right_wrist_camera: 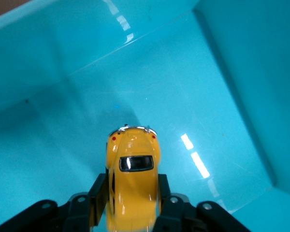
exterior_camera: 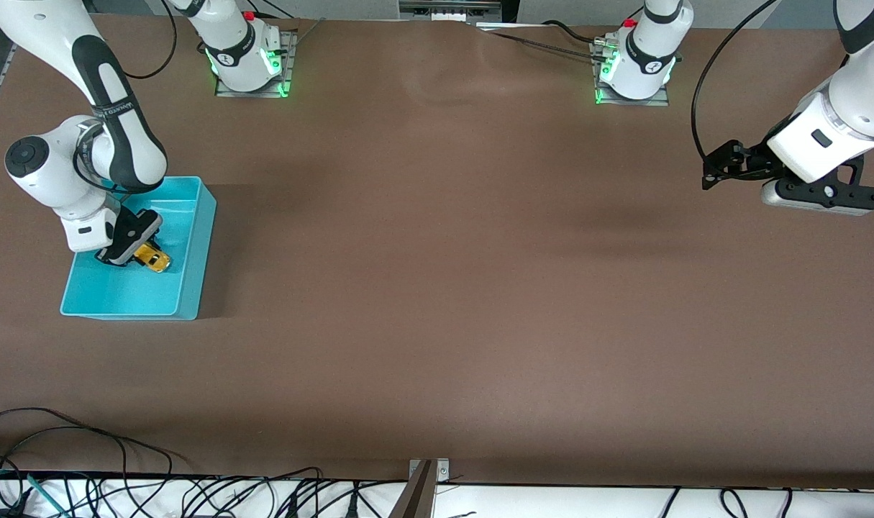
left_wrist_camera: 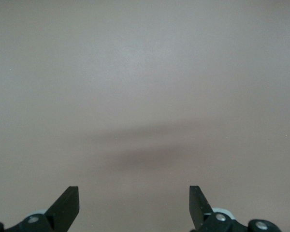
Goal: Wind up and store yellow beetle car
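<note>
The yellow beetle car (exterior_camera: 154, 257) is a tiny yellow toy with dark windows. It sits between the fingers of my right gripper (exterior_camera: 138, 253), which is opening to let it go. The car is low inside the turquoise bin (exterior_camera: 196, 230), at the right arm's end of the table. In the right wrist view the car (right_wrist_camera: 133, 154) points away from the right gripper (right_wrist_camera: 133, 181), over the bin's floor (right_wrist_camera: 183, 96). My left gripper (exterior_camera: 711, 173) is open and empty, up over bare table at the left arm's end. It also shows in the left wrist view (left_wrist_camera: 134, 198).
The brown table (exterior_camera: 437, 288) stretches between the two arms. Loose cables (exterior_camera: 120, 489) lie along the table edge nearest the front camera. The bin's walls (right_wrist_camera: 241, 72) rise close around the car and the right gripper.
</note>
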